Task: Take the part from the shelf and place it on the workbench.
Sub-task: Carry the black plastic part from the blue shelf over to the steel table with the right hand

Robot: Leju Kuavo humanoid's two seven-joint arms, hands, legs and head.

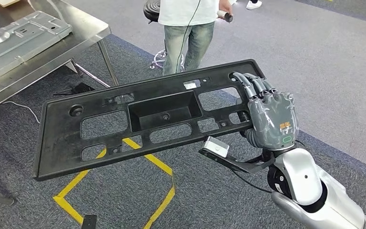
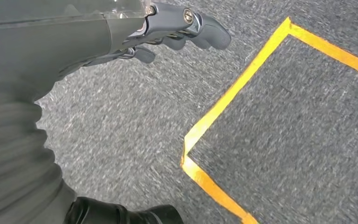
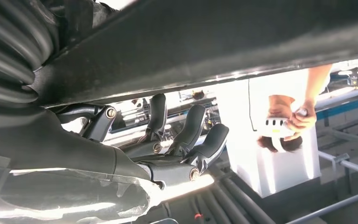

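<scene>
- Part (image 1: 138, 119): a long black plastic panel with a recessed central tray and several rectangular cut-outs, held in the air above the grey carpet, tilted so that its right end is higher than its left. In the right wrist view its dark underside (image 3: 205, 46) spans the frame.
- Right hand (image 1: 271, 117): grips the panel at its right end, fingers (image 1: 252, 83) laid over its face near a corner hole; seen from the wrist camera, the fingers (image 3: 191, 130) curl up against the panel.
- Left hand (image 2: 168, 32): hangs above the carpet, holding nothing, fingers slightly curled and apart.
- Workbench (image 1: 83, 26): a steel table at the upper left, well apart from the panel, bearing a pressed sheet-metal part (image 1: 19, 36).
- Yellow tape (image 1: 119, 191): floor marking forming a corner beneath the panel; its corner (image 2: 214, 121) lies near the left hand.
- Person (image 1: 188, 28): stands beyond the panel in a white shirt and jeans, holding a small object; a stool (image 1: 155, 12) is just beside.
</scene>
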